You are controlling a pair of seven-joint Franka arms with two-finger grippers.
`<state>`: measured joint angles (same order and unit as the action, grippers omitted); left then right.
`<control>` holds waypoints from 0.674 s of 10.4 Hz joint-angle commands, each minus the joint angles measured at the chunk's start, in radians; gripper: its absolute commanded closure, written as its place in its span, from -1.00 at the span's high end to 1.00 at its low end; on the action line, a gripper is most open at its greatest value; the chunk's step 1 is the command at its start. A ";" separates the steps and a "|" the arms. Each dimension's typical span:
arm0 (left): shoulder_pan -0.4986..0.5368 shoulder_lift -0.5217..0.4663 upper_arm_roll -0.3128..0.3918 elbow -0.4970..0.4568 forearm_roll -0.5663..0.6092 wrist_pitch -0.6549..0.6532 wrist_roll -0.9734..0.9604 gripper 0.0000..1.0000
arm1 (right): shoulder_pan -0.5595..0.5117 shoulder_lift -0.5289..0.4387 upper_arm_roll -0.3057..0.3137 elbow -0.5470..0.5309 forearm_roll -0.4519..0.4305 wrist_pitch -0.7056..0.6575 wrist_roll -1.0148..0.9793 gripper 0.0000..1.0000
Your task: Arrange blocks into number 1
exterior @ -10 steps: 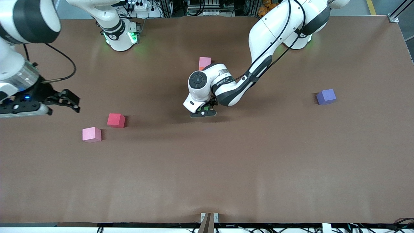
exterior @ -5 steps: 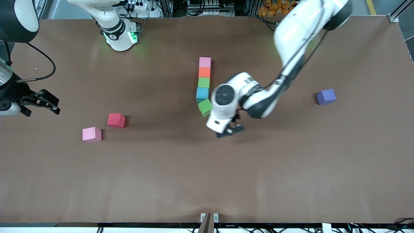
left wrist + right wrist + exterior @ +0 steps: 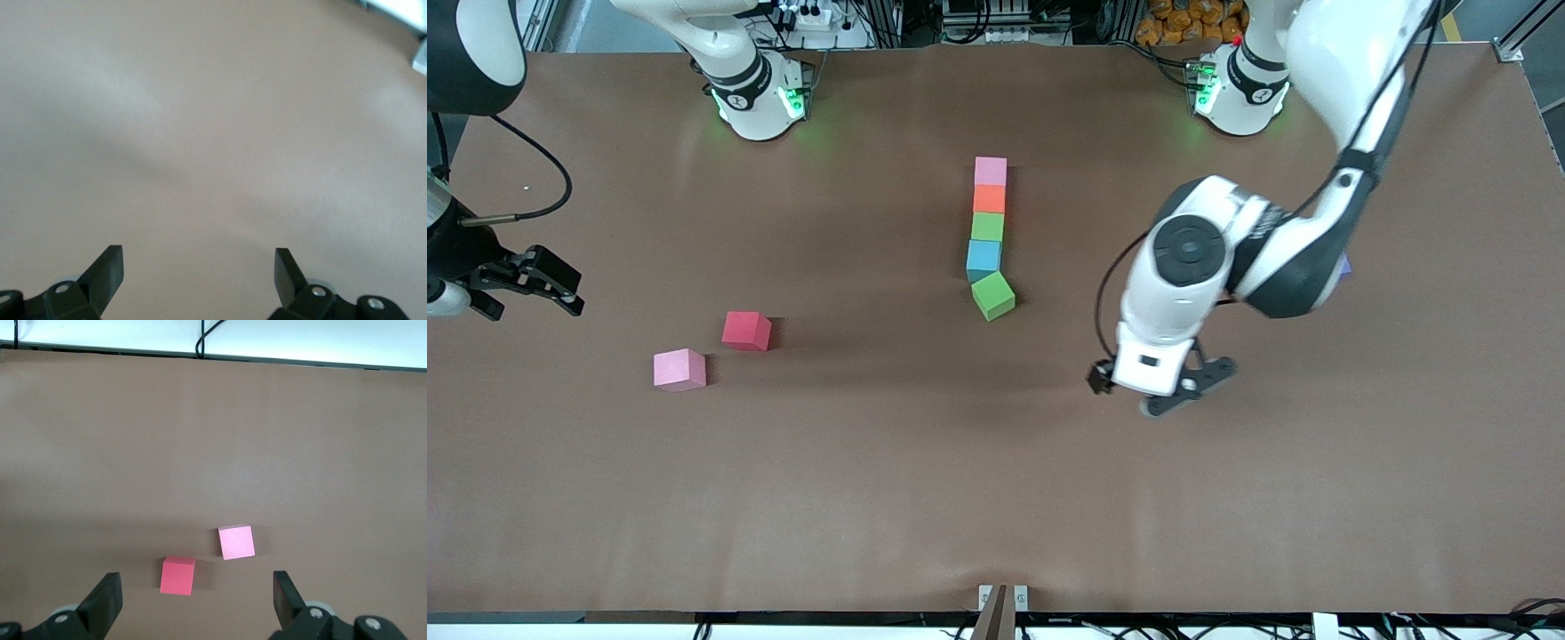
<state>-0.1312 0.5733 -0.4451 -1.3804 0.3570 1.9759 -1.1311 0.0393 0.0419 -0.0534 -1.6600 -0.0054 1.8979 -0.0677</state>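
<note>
A line of blocks is sitting in the middle of the brown tabletop [image 3: 871,498]: a light pink block [image 3: 991,171] farthest from the front camera, then an orange block [image 3: 989,198], a green block [image 3: 987,227] and a sky blue block [image 3: 983,259], each touching the next. A second green block [image 3: 993,295] is lying at the near end of the line, turned askew and just meeting the blue one at a corner.

Toward the right arm's end, a red block [image 3: 746,330] and another pink block [image 3: 679,369] are resting near each other but apart, the pink one nearer the front camera. Both are showing in the right wrist view as well, red [image 3: 177,575] and pink [image 3: 236,542].

The left pincer [image 3: 1165,391] is hanging over bare tabletop, toward the left arm's end from the line, its fingers spread wide and holding nothing [image 3: 199,270]. What looks like a sliver of a purple block [image 3: 1345,264] is peeking out past that arm's wrist.

The right pincer [image 3: 525,283] is waiting at the right arm's end of the tabletop, jaws wide apart and empty
</note>
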 commanded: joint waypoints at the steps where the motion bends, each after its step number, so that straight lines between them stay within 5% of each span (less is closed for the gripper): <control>1: 0.047 -0.070 -0.007 -0.029 -0.024 -0.079 0.087 1.00 | 0.010 0.018 -0.011 0.031 -0.007 -0.019 0.008 1.00; 7: 0.056 -0.069 -0.017 -0.035 -0.068 -0.120 0.109 1.00 | 0.019 0.019 -0.013 0.031 -0.007 -0.019 0.046 1.00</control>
<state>-0.0795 0.5238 -0.4548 -1.3924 0.3300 1.8788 -1.0411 0.0475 0.0475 -0.0555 -1.6593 -0.0054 1.8977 -0.0426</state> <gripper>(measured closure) 0.000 0.000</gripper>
